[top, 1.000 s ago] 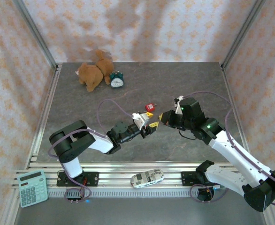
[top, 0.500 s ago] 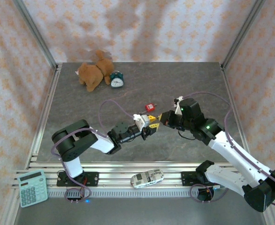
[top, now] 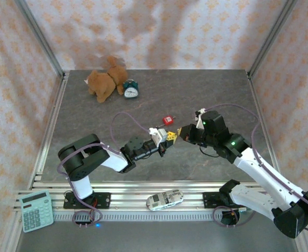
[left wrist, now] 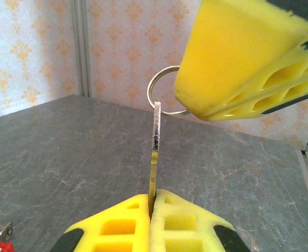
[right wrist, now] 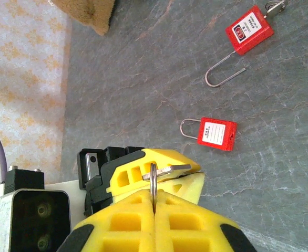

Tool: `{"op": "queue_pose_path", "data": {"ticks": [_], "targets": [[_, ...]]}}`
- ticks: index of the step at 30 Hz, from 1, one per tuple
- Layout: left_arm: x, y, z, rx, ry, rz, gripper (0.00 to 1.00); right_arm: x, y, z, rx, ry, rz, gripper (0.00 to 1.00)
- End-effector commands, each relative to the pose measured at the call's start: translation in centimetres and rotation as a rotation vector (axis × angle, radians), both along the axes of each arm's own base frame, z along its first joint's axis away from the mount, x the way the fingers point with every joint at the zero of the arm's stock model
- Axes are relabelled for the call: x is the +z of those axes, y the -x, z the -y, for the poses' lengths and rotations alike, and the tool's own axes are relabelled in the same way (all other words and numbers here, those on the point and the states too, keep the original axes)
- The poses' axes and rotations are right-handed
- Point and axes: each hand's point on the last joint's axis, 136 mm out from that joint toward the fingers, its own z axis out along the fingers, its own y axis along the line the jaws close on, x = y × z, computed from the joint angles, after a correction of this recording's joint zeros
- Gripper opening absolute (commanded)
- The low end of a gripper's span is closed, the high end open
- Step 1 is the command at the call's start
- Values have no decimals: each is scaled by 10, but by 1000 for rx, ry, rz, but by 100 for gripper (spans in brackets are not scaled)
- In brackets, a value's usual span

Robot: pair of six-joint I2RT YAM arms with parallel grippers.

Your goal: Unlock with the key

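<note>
Left gripper (top: pixel 170 137) closed since a second ago: jaws apart then, now pinching key (left wrist: pixel 154 147) by blade, edge-on between yellow pads. Right gripper (right wrist: pixel 154 202) pressed together on ring (right wrist: pixel 153 181), which sits clamped between its pads. Key held in air between both grippers, tip to tip, above middle of table (top: pixel 212 89). Two red locks flat on table: closed padlock (right wrist: pixel 217 134) near grippers; open padlock (right wrist: pixel 247 32) farther off, shackle free at one end. Bear (top: pixel 102 83) and clock (top: pixel 131 90) far left, well apart from grippers.
</note>
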Motion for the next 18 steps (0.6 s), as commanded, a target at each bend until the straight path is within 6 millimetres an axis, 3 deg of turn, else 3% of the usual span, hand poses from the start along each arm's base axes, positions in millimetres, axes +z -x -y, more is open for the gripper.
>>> {"op": "queue_pose_path", "data": {"ticks": [1,7,13,18], "targets": [[13,-3,-3,9,31,40,0,3,0,1,-14,-7,21,0],[9,-3,-11,37,-8,57,0,-1,-3,7,-39,20,28,1],[0,-9,-20,98,-165,73,0,-1,-6,24,-104,78,58,30],[-8,-18,-35,181,-440,108,0,-1,-11,40,-186,102,98,41]]}}
